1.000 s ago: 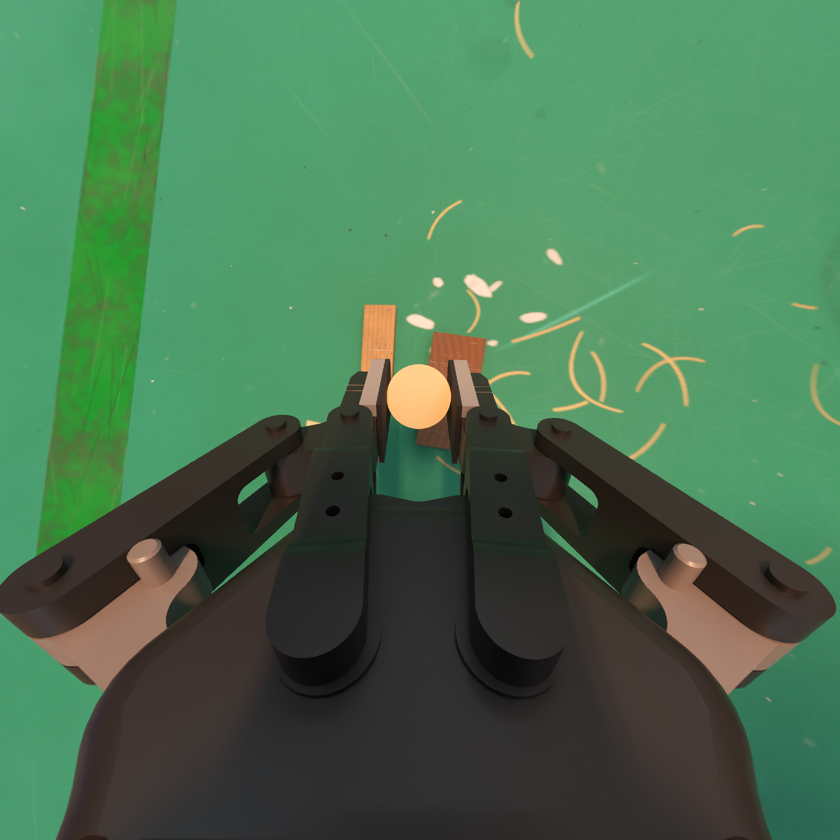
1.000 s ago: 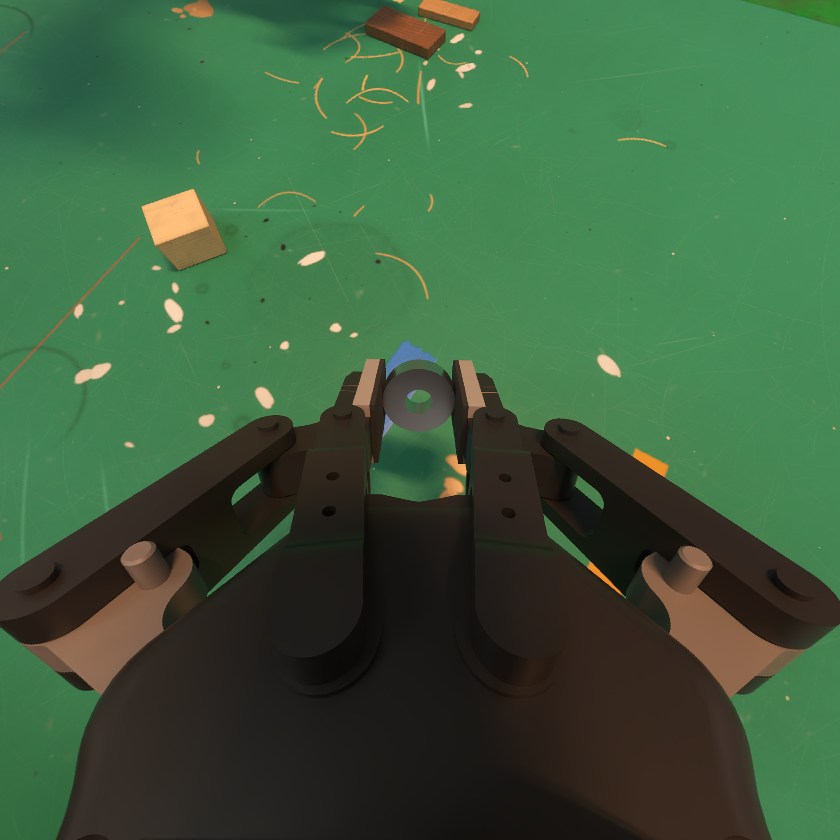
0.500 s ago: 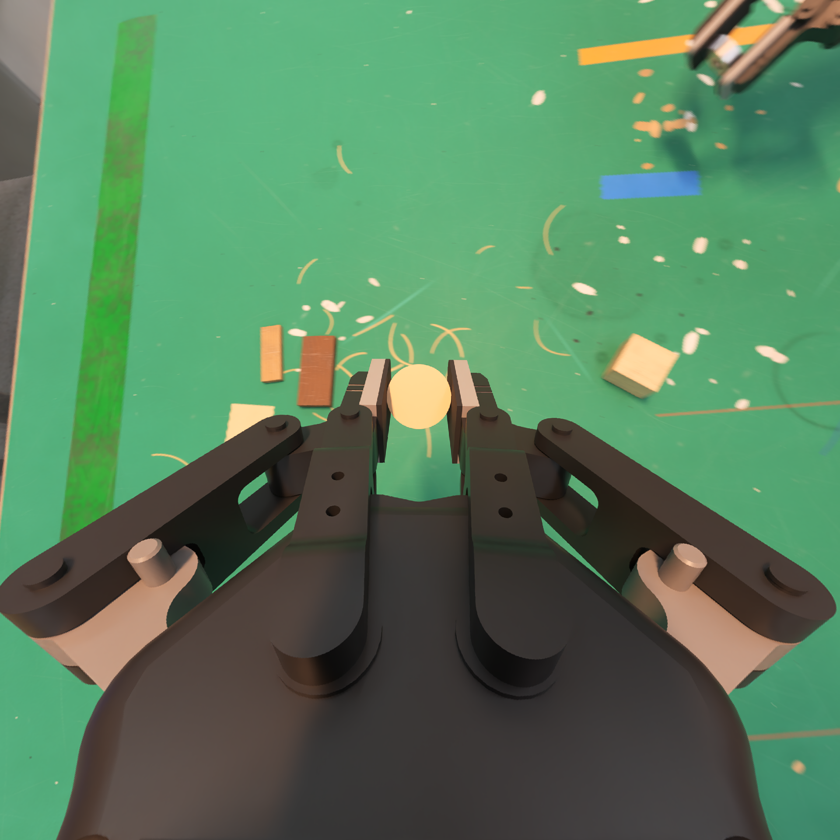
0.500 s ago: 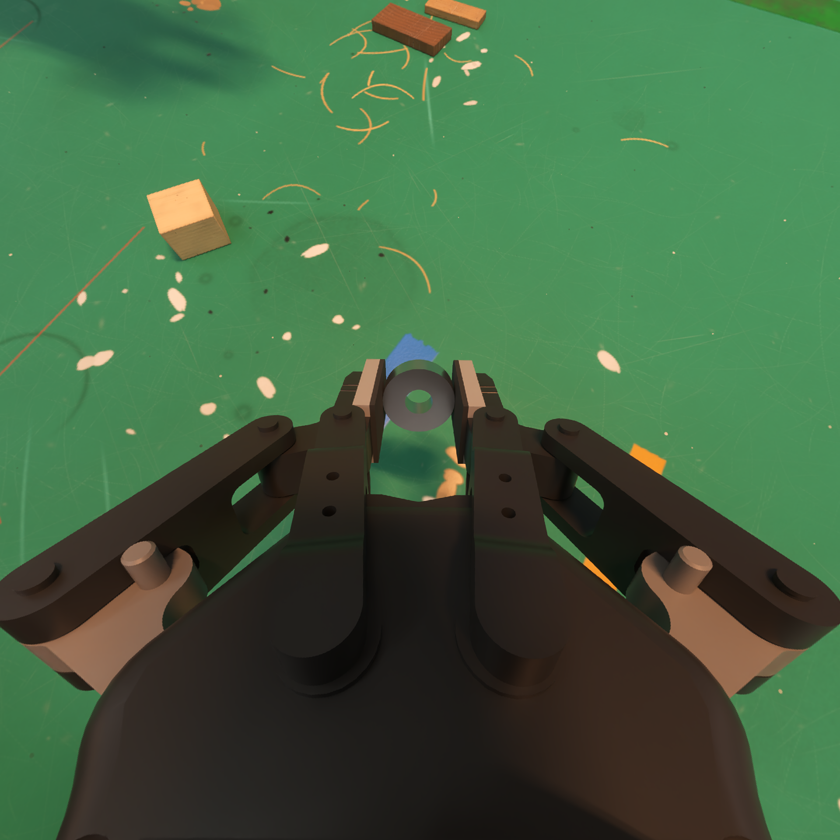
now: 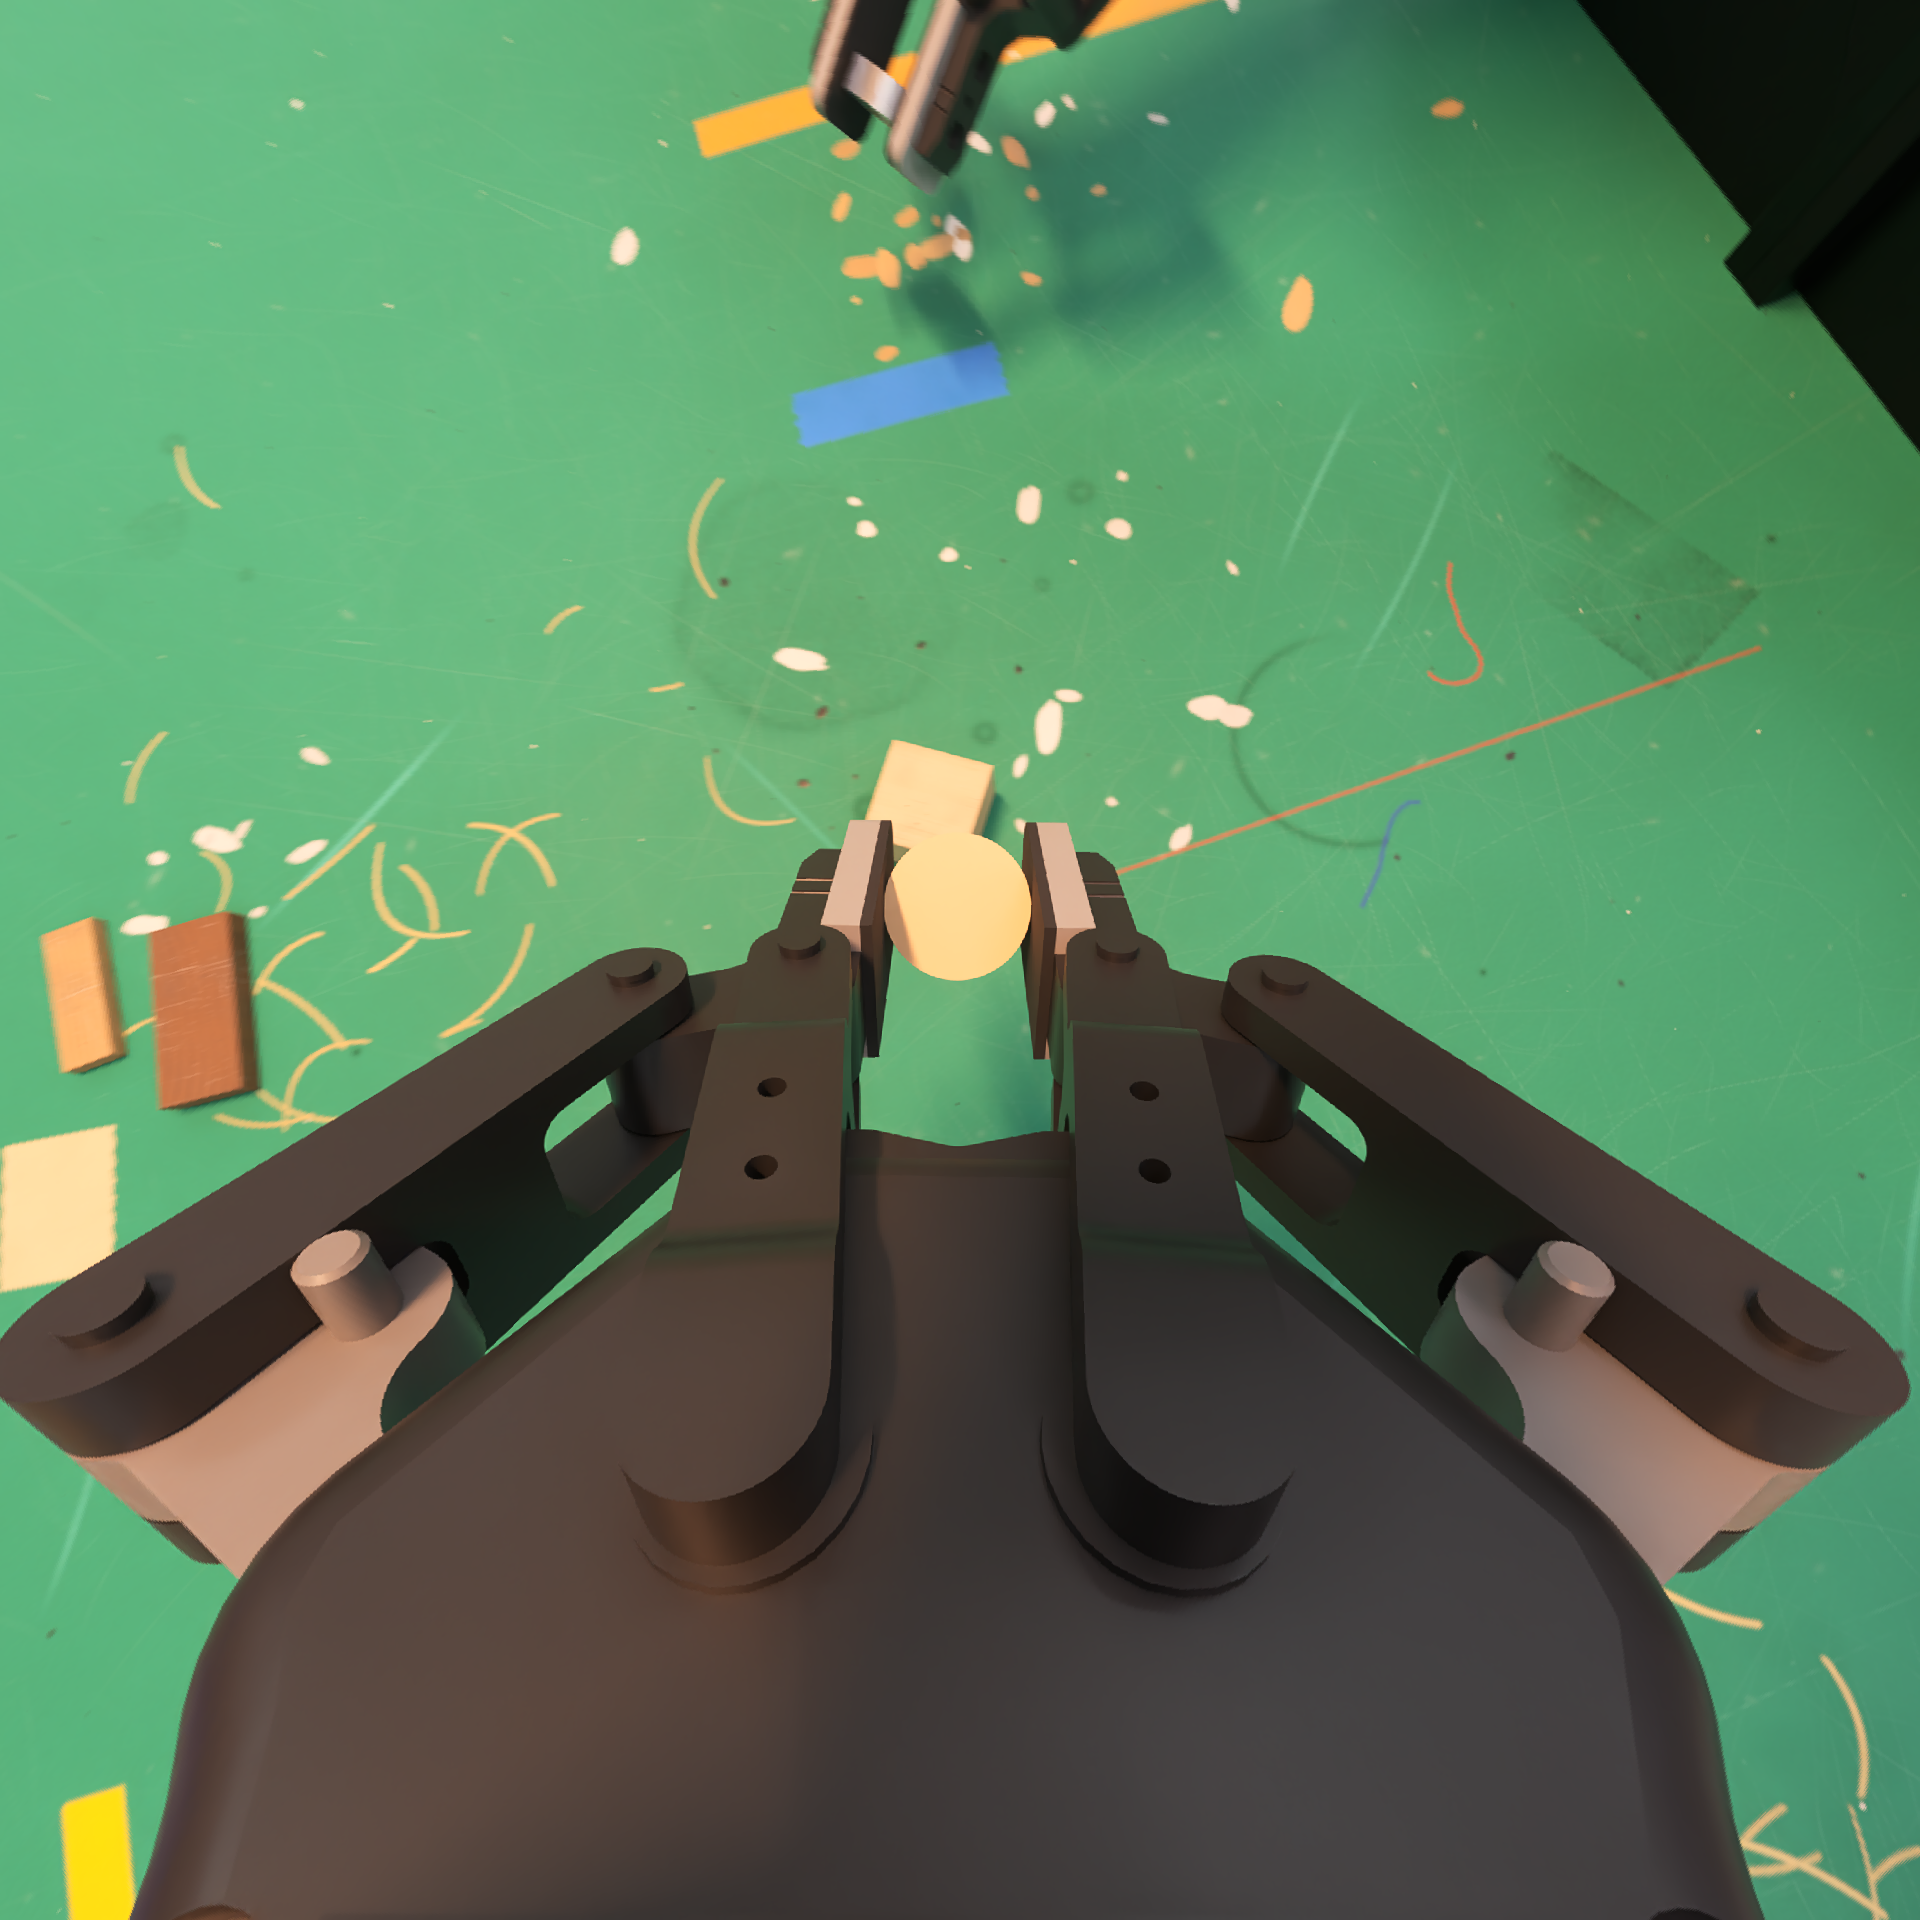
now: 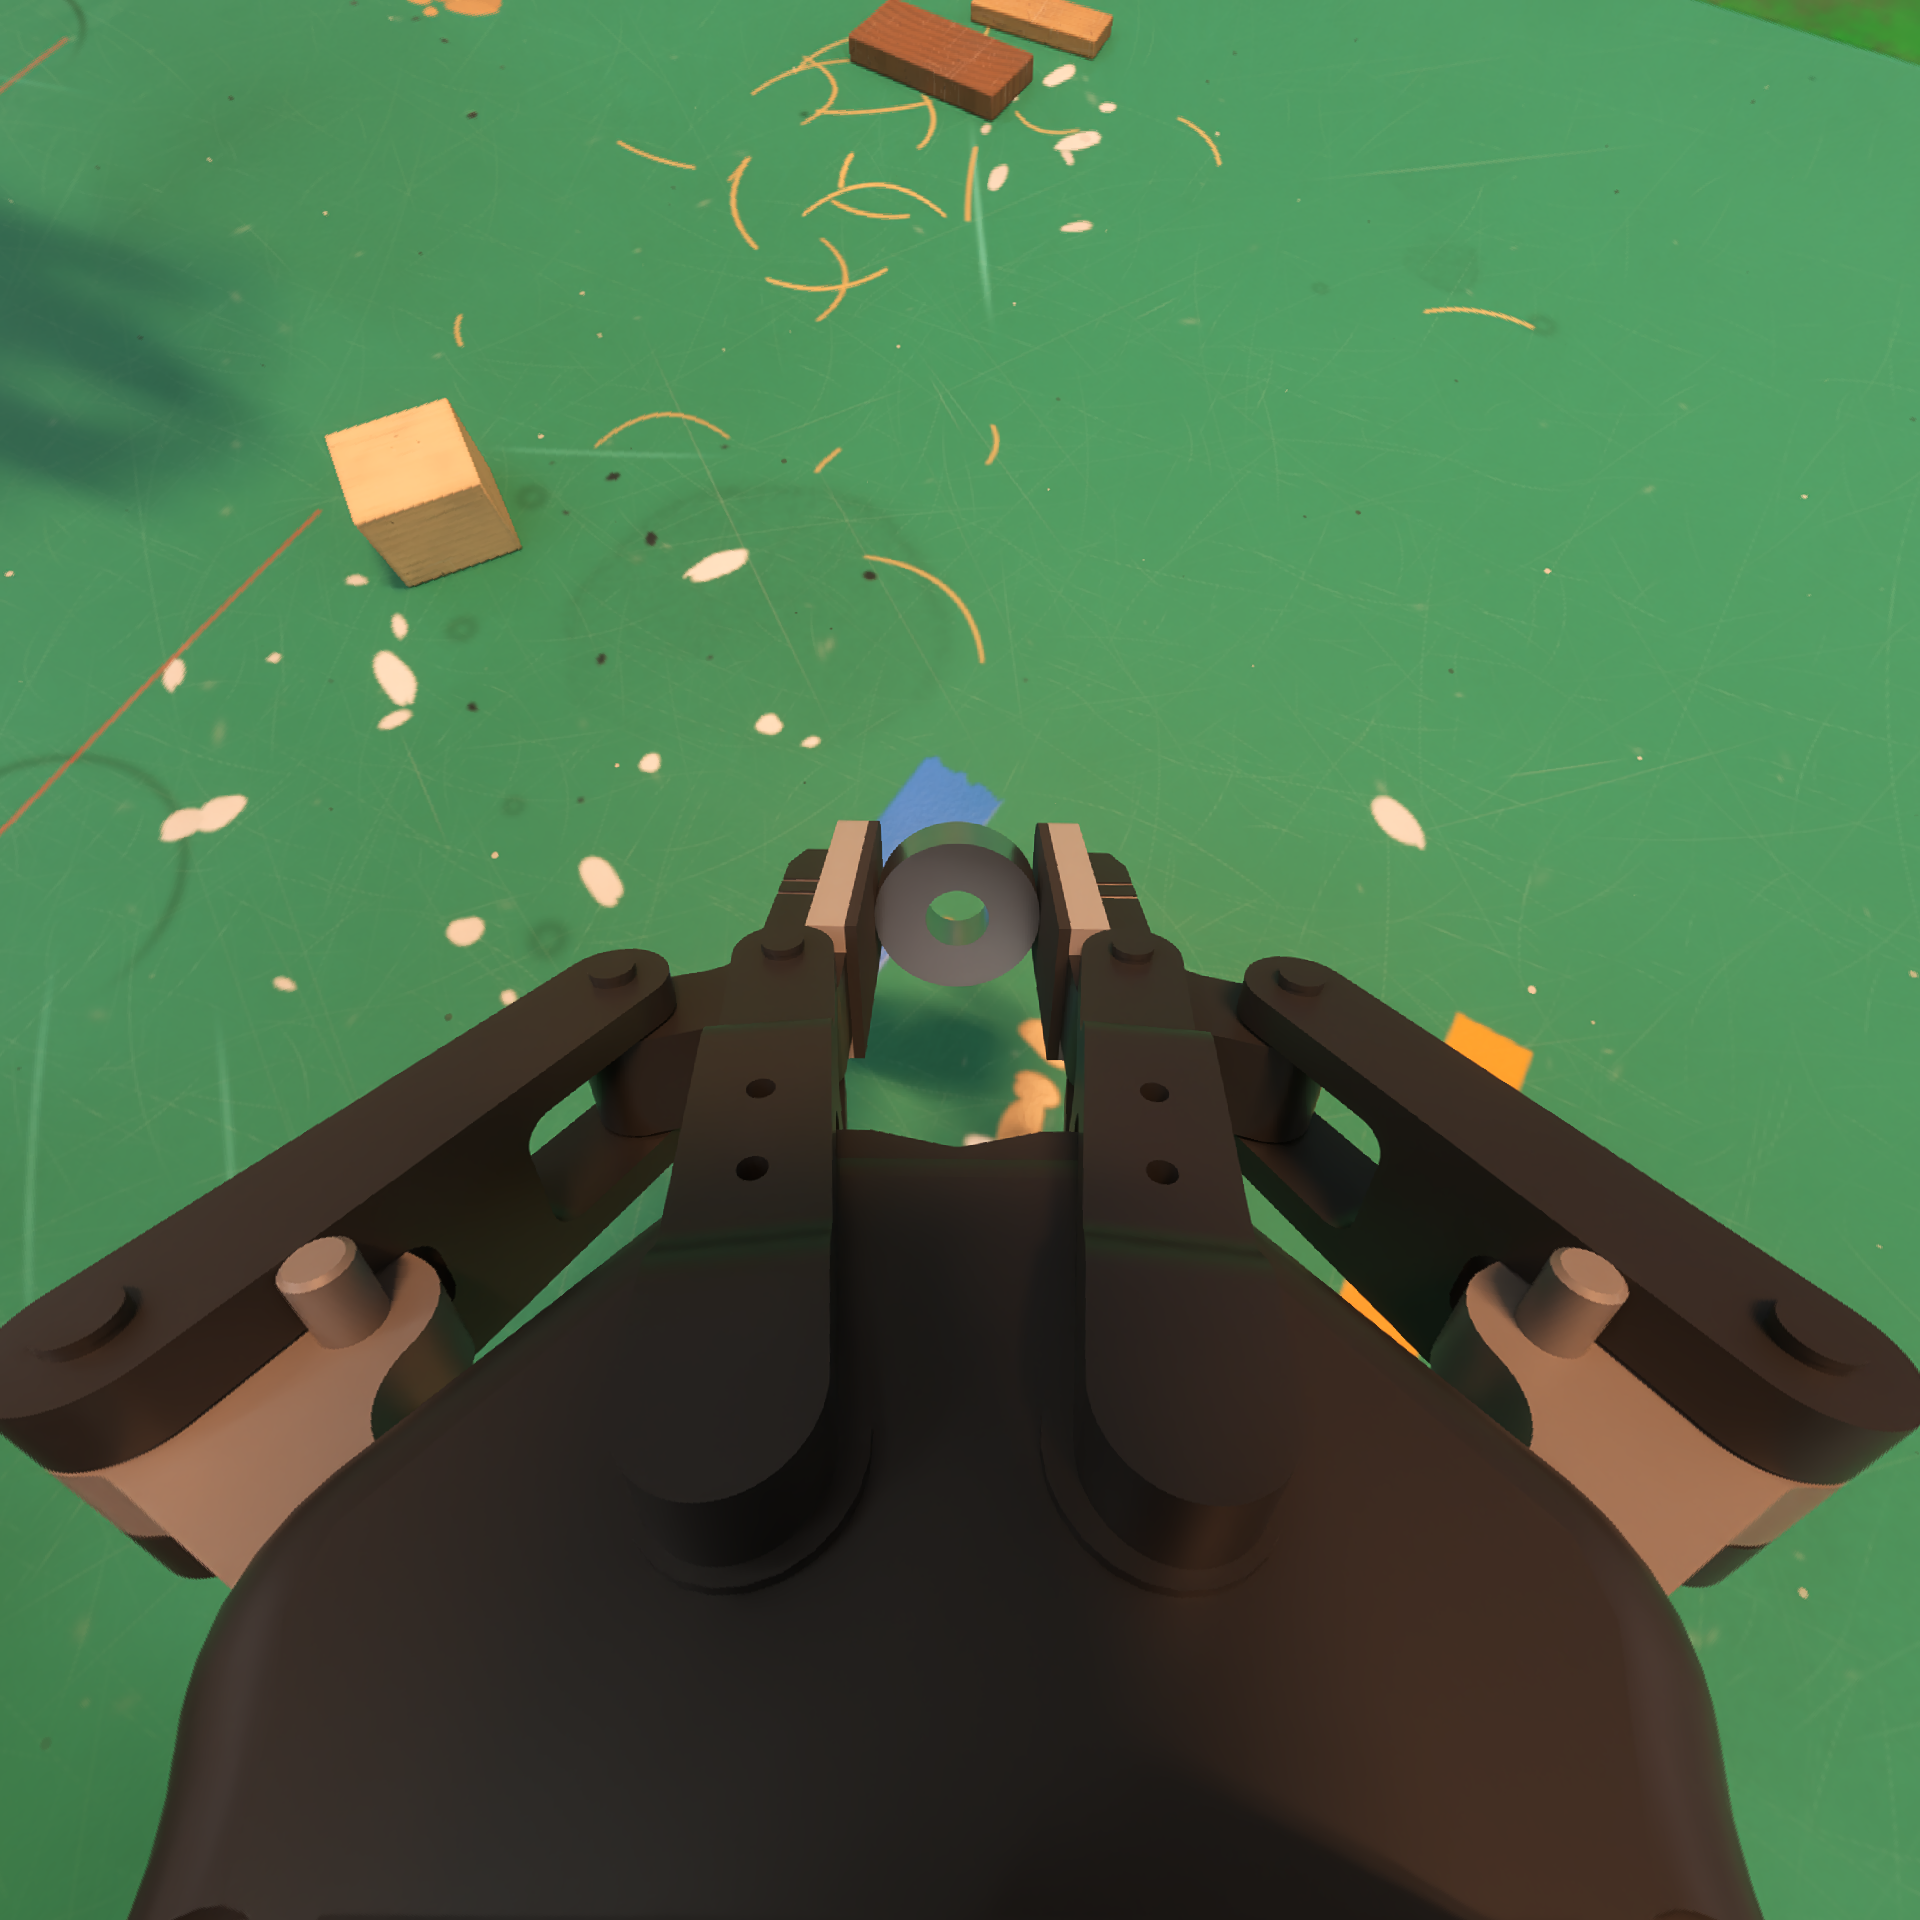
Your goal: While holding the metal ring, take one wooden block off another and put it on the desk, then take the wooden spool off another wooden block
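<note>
My left gripper (image 5: pixel 956 894) is shut on the pale wooden spool (image 5: pixel 958 909), held above the desk, its round end facing the camera. Just beyond it a pale wooden cube (image 5: pixel 930 795) sits on the green desk. A dark brown block (image 5: pixel 201 1008) and a light flat block (image 5: pixel 81 994) lie side by side at the left. My right gripper (image 6: pixel 956 899) is shut on the grey metal ring (image 6: pixel 956 917), held above the desk. The right wrist view shows the cube (image 6: pixel 421 490) at the left and the brown block (image 6: pixel 940 57) and light block (image 6: pixel 1042 23) at the top.
Wood shavings and chips are scattered over the green desk (image 5: pixel 1455 468). Blue tape (image 5: pixel 899 393), orange tape (image 5: pixel 758 123), a pale patch (image 5: pixel 57 1205) and yellow tape (image 5: pixel 96 1849) lie flat. The right gripper shows far off (image 5: pixel 904 83). The desk's edge runs at the upper right (image 5: pixel 1766 249).
My left gripper has swung right with the spool, away from the flat blocks, and now points at the pale cube. My right gripper has hardly moved and still holds the ring.
</note>
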Available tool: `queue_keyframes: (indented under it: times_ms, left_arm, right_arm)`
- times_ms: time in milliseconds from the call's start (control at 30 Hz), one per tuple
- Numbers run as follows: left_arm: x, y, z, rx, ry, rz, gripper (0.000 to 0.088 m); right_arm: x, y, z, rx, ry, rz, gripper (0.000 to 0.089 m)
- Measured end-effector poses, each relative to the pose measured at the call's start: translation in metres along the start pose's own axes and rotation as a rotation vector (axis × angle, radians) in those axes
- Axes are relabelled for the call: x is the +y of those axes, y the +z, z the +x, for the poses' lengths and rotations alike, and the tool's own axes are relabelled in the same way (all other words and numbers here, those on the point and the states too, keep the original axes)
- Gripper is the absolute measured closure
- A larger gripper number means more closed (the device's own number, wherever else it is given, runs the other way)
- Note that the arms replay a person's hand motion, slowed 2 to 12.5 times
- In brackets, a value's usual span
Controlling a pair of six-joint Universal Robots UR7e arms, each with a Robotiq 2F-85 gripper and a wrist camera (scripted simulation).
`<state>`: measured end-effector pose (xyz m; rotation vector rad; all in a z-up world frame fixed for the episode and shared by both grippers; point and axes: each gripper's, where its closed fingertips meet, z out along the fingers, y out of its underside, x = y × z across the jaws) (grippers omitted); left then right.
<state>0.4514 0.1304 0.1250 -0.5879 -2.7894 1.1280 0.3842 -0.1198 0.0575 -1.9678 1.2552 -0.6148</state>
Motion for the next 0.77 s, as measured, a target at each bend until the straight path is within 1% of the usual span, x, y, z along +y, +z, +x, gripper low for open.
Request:
queue_keyframes:
  times_ms: [167,300,433,600,767]
  left_arm:
    - [0.012,0.029,0.023,0.020,0.035,-0.077,0.0660]
    - [0.022,0.049,0.032,0.038,0.051,-0.144,0.0660]
    - [0.028,0.066,0.039,0.075,0.054,-0.176,0.0660]
    - [0.030,0.081,0.044,0.110,0.059,-0.191,0.0660]
    - [0.033,0.088,0.042,0.105,0.093,-0.213,0.0660]
  right_arm:
    - [0.000,0.002,-0.002,-0.009,0.009,0.004,0.0634]
    - [-0.001,0.004,-0.005,-0.020,0.013,0.009,0.0634]
    - [-0.003,0.005,-0.010,-0.032,0.009,0.016,0.0634]
    - [-0.004,0.006,-0.014,-0.038,-0.008,0.014,0.0634]
    - [-0.004,0.005,-0.016,-0.029,-0.034,0.003,0.0634]
